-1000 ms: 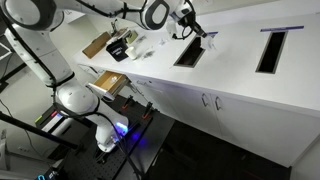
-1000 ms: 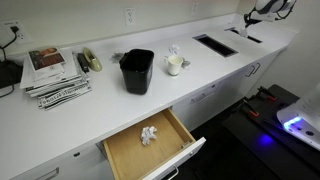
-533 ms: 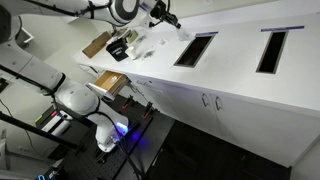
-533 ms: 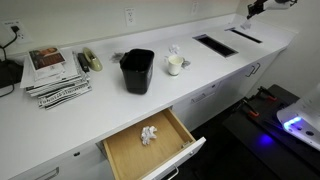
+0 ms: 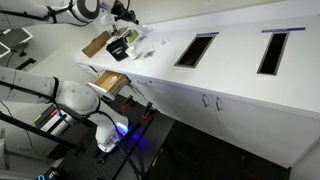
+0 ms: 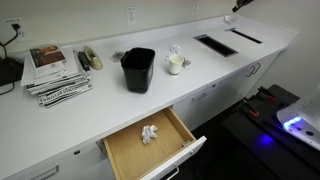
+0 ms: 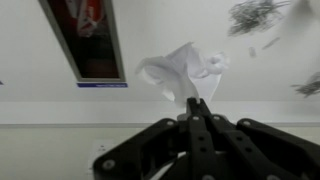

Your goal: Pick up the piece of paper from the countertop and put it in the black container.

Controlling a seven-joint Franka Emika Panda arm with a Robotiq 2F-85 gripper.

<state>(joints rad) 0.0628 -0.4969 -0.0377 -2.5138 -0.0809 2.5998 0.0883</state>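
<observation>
In the wrist view my gripper is shut on the piece of paper, a small crumpled white scrap that sticks out beyond the fingertips, held above the white countertop. In an exterior view the gripper hangs high over the counter's far end, just beyond the black container. The black container stands upright and open on the counter. Only a sliver of the arm shows at the other exterior view's top edge.
Two dark rectangular cut-outs sit in the counter. A flat brown cardboard piece and a white cup flank the container. Magazines lie beyond it. An open drawer holds another white wad.
The arm has carried the paper from beside the near cut-out along the counter to the container's end, and has almost left the top of the other exterior view.
</observation>
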